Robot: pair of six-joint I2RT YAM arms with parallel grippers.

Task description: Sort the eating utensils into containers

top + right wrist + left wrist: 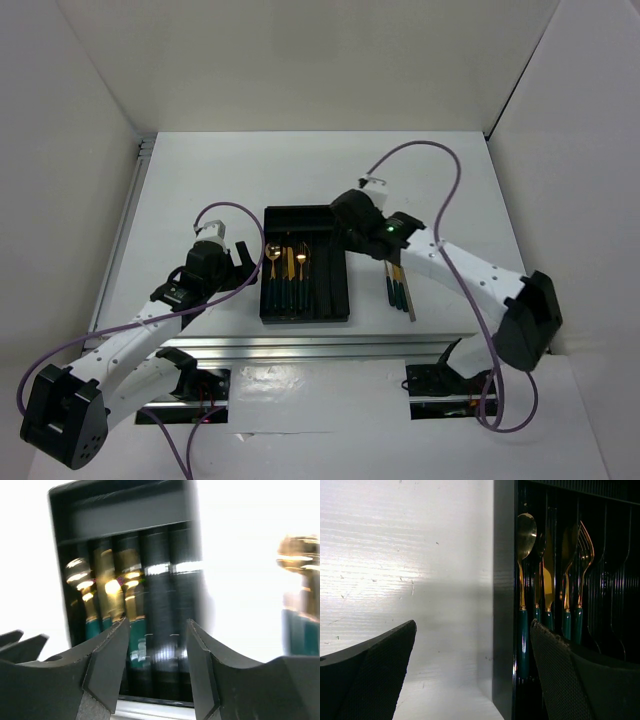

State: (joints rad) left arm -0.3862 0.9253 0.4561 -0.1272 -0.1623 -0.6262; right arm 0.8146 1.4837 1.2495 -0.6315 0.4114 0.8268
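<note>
- Right hand point(157, 630) first: fingers point(107, 665) parted to roughly half their spread, and there's nothing between them, so it's empty.
- It hangs over the tray point(336, 287), up near the far right corner in the top view.
- The wrist camera looks down along the long compartments.
- Straight under the gap are dark, bare compartments on the tray's right side.
- Just left of the gap, the wrist view shows gold heads on green handles. It's blurred, so I can't tell which piece is which there.
- The top view is clearer: spoon point(272, 262), knife point(288, 268) and fork point(303, 266) lie side by side in the left compartments. Their heads point to the far end and their handles point toward the arms.
- The left wrist view hints at more handles tucked among them, but I can't count them for sure.
- Out on the counter point(200, 180), right of the tray, there's a small bunch of utensils point(396, 282) lying lengthwise, green handles showing.
- A thin silver piece point(410, 300) lies along the bunch's right side. The right arm crosses above the bunch's far ends.
- Over to the left hand point(473, 630): spread as wide as it goes, nothing in it.
- It sits low over the counter, just beside the tray's left wall.
</note>
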